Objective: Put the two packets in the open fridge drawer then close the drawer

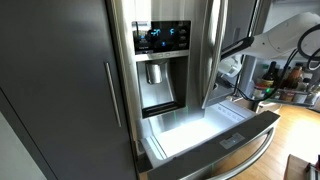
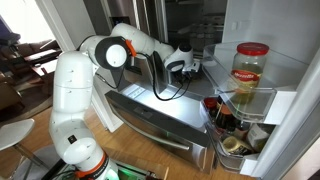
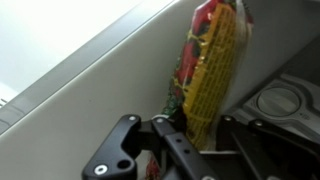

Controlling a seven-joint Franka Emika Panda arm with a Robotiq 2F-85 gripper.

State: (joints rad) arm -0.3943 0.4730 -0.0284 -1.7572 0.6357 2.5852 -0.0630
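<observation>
Tool: closed narrow on the lower end of the packet, black fingers pressed in from both sides.
Packet: yellow with red and green print; stood almost upright out of the grip, top tipped slightly to the right, against a pale slanted wall in the wrist view. Too small to make out in either exterior view.
Packets in view: 1 only.
Packet's place: held up in the air at the fridge opening, higher than the drawer. Could not tell whether it was directly over the white inside.
Fridge drawer: stood pulled out at the bottom of the fridge, wide and shallow, brightly lit white inside, with a stainless-steel front in both exterior views.
Handle: long curved bar, ran across the steel front.
Arm: white, with orange rings at 2 joints; reached from beside the fridge toward the opening, with the tool at its end, just above the drawer's back edge in an exterior view.
Dispenser: sat in the steel door above the drawer, under a blue-lit panel.
Door shelf: belonged to the opened door beside the drawer; carried a jar with a red lid, with smaller bottles packed in the bin below.
</observation>
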